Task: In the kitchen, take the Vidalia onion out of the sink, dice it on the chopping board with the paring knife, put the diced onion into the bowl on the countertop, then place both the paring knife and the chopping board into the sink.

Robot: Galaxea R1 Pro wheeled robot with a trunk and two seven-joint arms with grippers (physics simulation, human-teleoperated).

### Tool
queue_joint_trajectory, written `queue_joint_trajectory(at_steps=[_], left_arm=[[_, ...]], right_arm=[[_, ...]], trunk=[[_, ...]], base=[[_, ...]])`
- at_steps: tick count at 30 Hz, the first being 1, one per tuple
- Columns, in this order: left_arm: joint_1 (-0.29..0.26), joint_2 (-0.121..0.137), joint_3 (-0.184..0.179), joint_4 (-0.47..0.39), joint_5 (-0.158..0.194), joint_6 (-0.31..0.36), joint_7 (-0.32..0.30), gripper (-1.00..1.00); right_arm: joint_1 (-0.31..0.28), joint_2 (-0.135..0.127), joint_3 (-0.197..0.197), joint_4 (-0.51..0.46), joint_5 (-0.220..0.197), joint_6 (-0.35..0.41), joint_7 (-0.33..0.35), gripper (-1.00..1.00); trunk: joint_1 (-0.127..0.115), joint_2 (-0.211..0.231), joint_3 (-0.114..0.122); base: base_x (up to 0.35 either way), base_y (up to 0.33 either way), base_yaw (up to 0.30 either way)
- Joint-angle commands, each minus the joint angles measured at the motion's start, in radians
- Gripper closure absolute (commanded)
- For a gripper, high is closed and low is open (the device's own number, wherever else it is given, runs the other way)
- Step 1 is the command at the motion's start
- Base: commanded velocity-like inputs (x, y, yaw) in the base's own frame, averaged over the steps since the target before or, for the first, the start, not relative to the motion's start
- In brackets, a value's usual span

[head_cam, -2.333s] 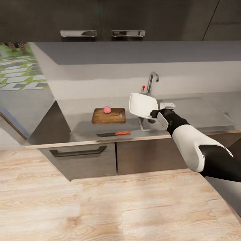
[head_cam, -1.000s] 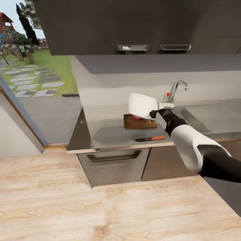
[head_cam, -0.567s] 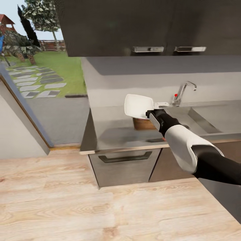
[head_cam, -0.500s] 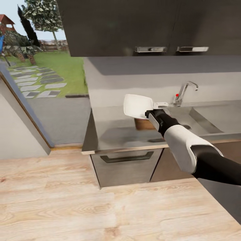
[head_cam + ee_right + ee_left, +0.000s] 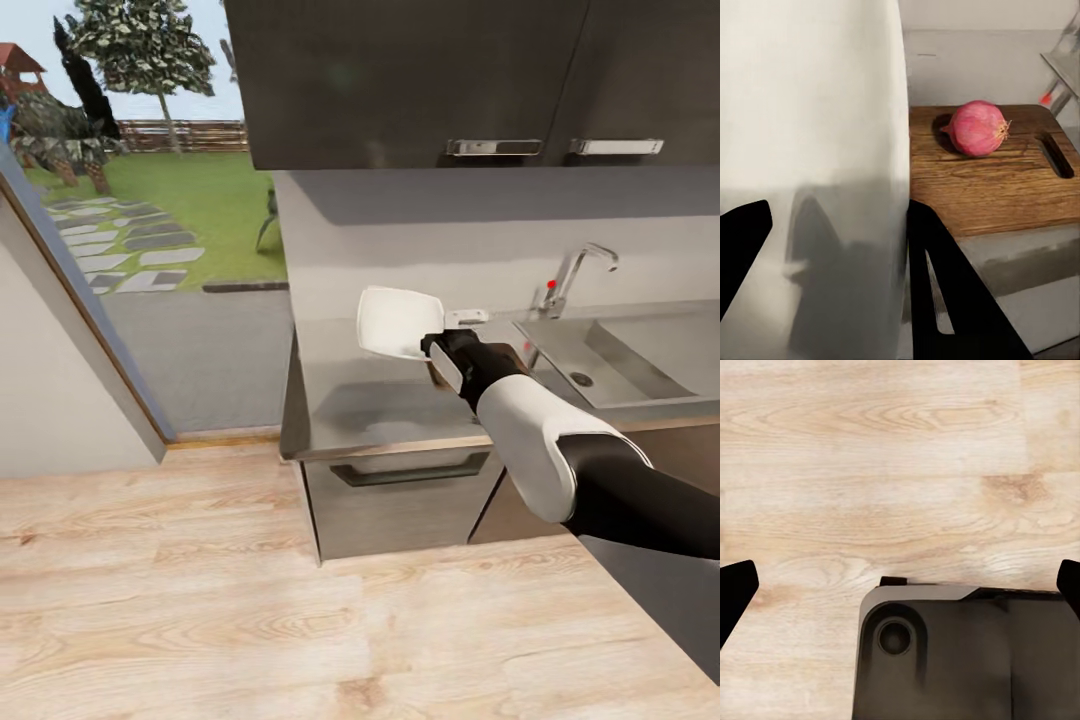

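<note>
Working across the head view from nine o'clock toward three, the countertop (image 5: 370,415) begins bare at its near end, then comes the bowl (image 5: 397,322), lifted clear of the surface and tipped nearly on edge, clamped at its rim by the right gripper (image 5: 436,345); the sink (image 5: 610,355) lies out at three o'clock with its tap (image 5: 578,275) behind. In the right wrist view the Vidalia onion (image 5: 976,128) sits whole on the chopping board (image 5: 997,180), so I judge the fetch from the sink done, while dicing, filling the bowl and dropping the board and knife into the sink all remain; the bowl itself seems to be mid-relocation. In the head view the right forearm and bowl cover the board, and I cannot make out the paring knife. The left gripper (image 5: 900,577) hangs over plank floor (image 5: 870,472), its jaws spread wide with nothing between them.
</note>
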Motion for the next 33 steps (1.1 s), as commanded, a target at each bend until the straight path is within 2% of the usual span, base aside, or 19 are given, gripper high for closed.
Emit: queue_joint_trajectory(at_steps=[1, 8, 21, 28, 33], left_arm=[[-0.001, 0.0, -0.009, 0.0, 0.005, -0.003, 0.006, -1.0], [-0.001, 0.001, -0.009, 0.0, 0.004, -0.004, 0.006, -1.0], [-0.001, 0.007, -0.01, 0.0, 0.004, -0.003, 0.006, -1.0], [-0.001, 0.013, -0.009, 0.0, 0.004, -0.003, 0.006, -1.0], [-0.001, 0.014, -0.009, 0.0, 0.004, -0.003, 0.006, -1.0]], right_arm=[[-0.001, 0.001, -0.005, 0.004, 0.009, 0.007, 0.0, 1.0], [-0.001, 0.002, -0.005, 0.095, 0.012, 0.0, 0.012, 1.0], [0.032, 0.01, -0.003, 0.13, 0.038, -0.032, 0.016, 1.0], [0.033, 0.01, 0.001, 0.126, 0.134, -0.03, 0.013, 1.0], [0.033, 0.01, 0.001, 0.12, 0.151, -0.029, 0.012, 1.0]], trunk=[[0.0, -0.002, -0.002], [0.0, -0.002, -0.002], [0.0, -0.002, -0.018], [0.0, -0.002, -0.029], [0.0, -0.002, -0.036]], base=[[0.0, 0.029, 0.0], [0.0, 0.008, 0.0], [0.0, 0.0, 0.0], [0.056, 0.0, 0.0], [0.2, 0.0, 0.0]])
